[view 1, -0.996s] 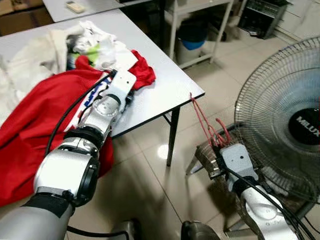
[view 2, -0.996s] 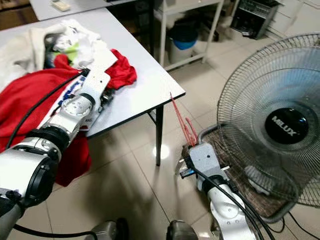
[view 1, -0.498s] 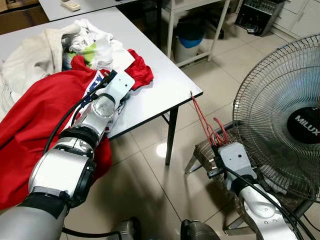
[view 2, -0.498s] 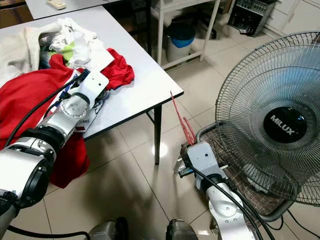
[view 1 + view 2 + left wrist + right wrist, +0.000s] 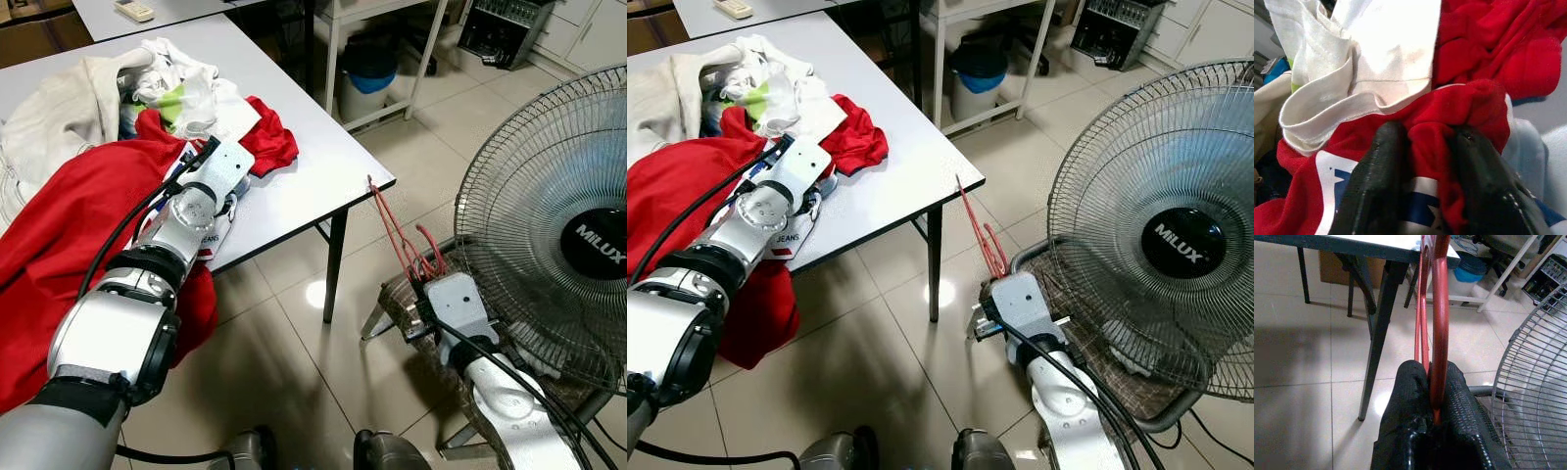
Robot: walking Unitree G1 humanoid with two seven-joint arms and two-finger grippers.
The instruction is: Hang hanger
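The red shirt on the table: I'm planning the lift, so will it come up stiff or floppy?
Probably floppy: the red shirt lies crumpled, part drooping over the table edge. The left claw pinches just a fold, so the rest would likely trail. The white cloth overlapping it may drag along.

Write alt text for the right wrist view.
The right gripper has its two black fingers shut on a red hanger that rises straight up from them. Behind it are a tiled floor, a dark table leg and, at one edge, a fan's wire grille.
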